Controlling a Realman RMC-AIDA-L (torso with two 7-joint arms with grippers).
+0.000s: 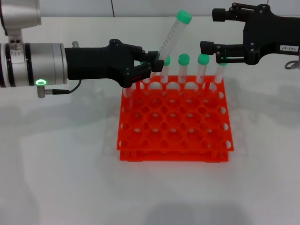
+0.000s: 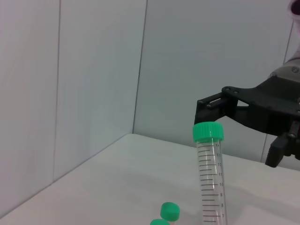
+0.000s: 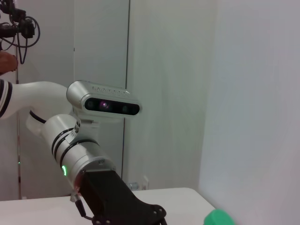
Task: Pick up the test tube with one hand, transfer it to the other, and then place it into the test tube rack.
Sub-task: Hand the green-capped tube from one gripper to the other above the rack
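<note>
Head view shows the handover step just about to happen: the left hand (image 1: 149,67) pinches the test tube (image 1: 172,38) low on its body, above the rack's far-left corner, with the tube tilted so its green cap leans toward 1 o'clock. The right hand (image 1: 209,32) waits just beside it at 3 o'clock, its fingers spread and not touching the tube — in the left wrist view it (image 2: 220,105) hangs close behind the cap.

Next, I judge, the right hand must close in on the upper part of the tube, below the cap, before the left lets go.

The test tube rack (image 1: 174,123) sits on the white counter (image 1: 56,159) at 6 o'clock of both hands. Other green-capped tubes (image 1: 183,70) stand in its far row — directly under the right hand, so a low approach could knock them.
</note>
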